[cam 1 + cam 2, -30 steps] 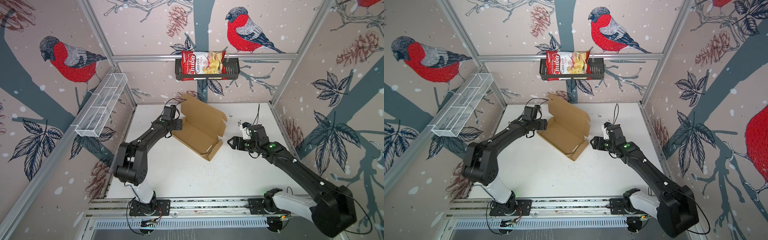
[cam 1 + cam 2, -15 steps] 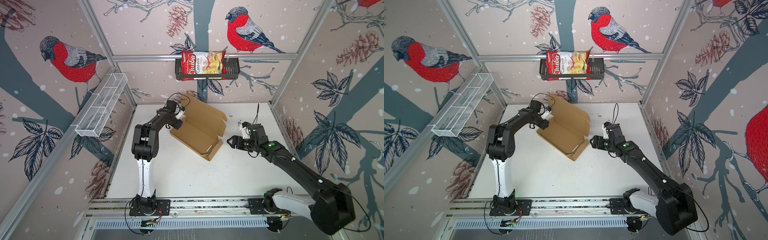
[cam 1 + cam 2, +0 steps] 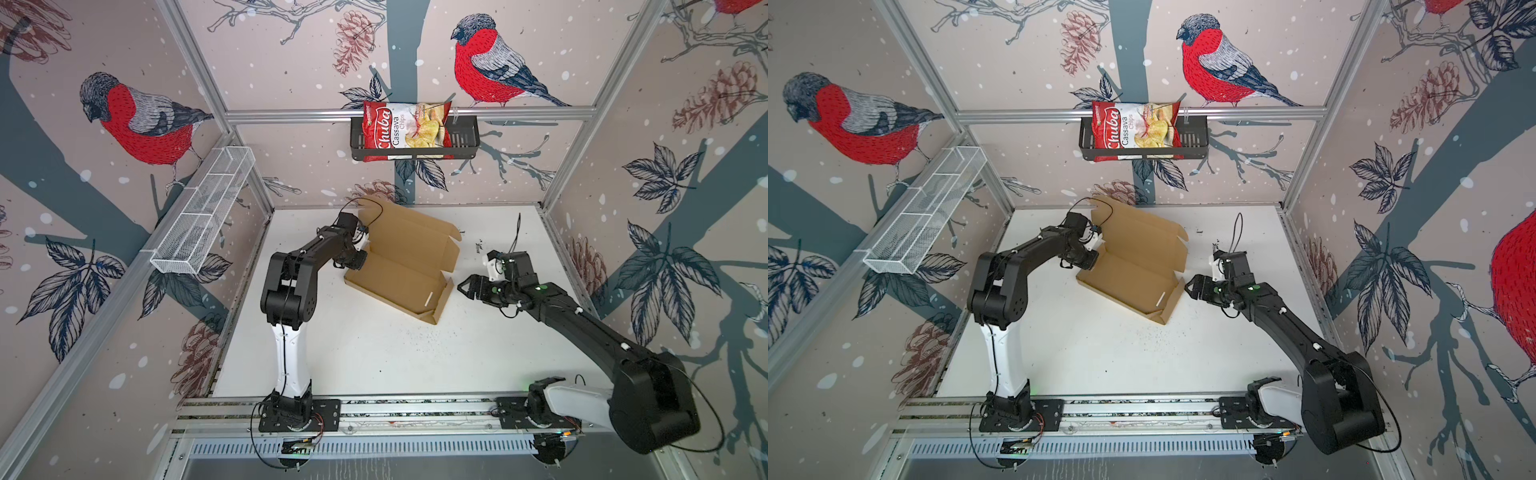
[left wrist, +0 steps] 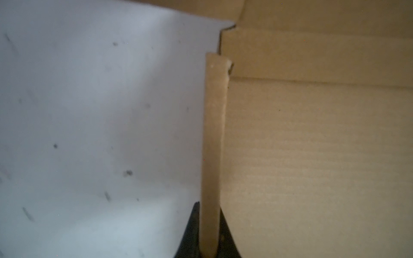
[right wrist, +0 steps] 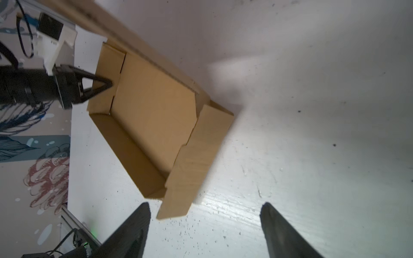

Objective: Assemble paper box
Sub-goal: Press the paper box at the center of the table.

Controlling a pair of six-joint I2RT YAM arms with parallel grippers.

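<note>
The brown corrugated-cardboard paper box (image 3: pixel 399 272) sits on the white table (image 3: pixel 374 353); left gripper (image 3: pixel 362 262) clamps its left wall, right gripper (image 3: pixel 461 286) gapes empty.

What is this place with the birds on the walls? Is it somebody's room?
Probably a robot practice booth, not a room: two robot arms bolted to a metal rail, bird-wallpaper panels in a metal frame, and a paper box on a white table.

The paper box (image 3: pixel 401 274) is matt brown corrugated cardboard, faintly ribbed. The white table (image 3: pixel 374 353) looks smooth, slightly glossy, speckled. The chips bag (image 3: pixel 405 129) is glossy plastic.
</note>
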